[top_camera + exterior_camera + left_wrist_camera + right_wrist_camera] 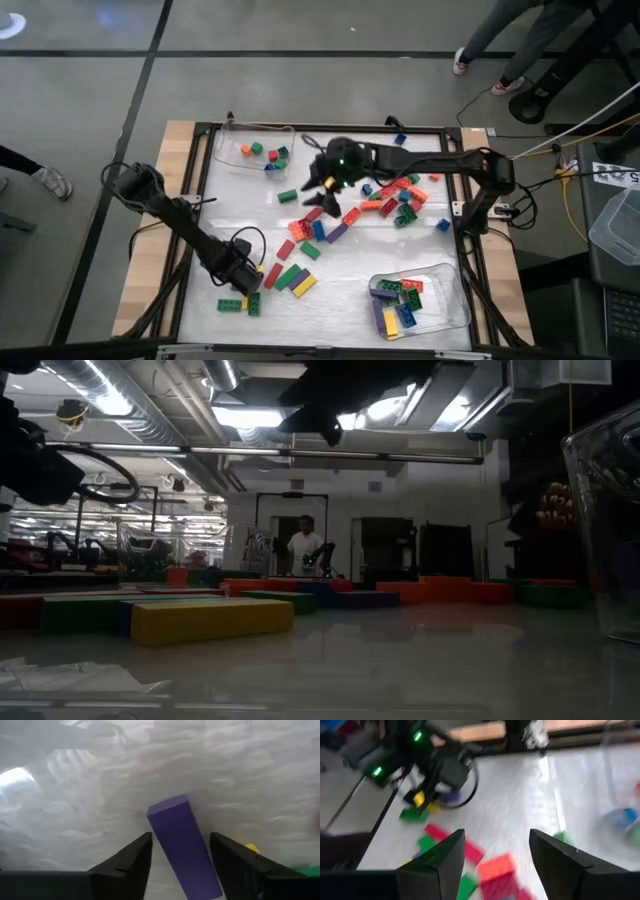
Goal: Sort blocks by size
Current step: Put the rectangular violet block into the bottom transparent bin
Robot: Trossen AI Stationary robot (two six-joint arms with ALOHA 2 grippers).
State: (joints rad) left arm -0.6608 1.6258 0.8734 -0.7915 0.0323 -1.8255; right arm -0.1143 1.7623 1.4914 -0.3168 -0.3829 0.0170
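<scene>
Left gripper [180,852] sits low over the white table [400,260] near its front-left area. Left wrist view: a long purple rectangular plastic brick [184,847] lies between the two dark fingers [132,857], a gap visible on each side, so jaws are spread around it, not clamped. High view can't confirm this; the gripper body hides the brick there.

Right gripper [495,855] is over the middle-back of the table, above the edge of the main scatter of small studded plastic blocks [385,200]. Right wrist view shows its fingers parted with nothing between them, red and green bricks blurred on the table below. That view also catches the left arm farther off with green lights on it, which the left wrist view never shows.

Only the high view gives the layout:
- clear plastic tray at back-left [255,150] holds a few short blocks
- clear plastic tray at front-right [420,298] holds longer ones: purple, yellow, blue, green
- a loose row of long bricks [290,275] just beside the left gripper
- two green bricks [240,303] near the front-left edge

Low view is dark: a long yellow brick [212,620] close to the lens, green and red ones behind it, a tray wall at the picture's right. A person [303,547] stands in the room behind. The right gripper's fingers show there as a dark shape at the top middle; the left gripper's are out of view.
</scene>
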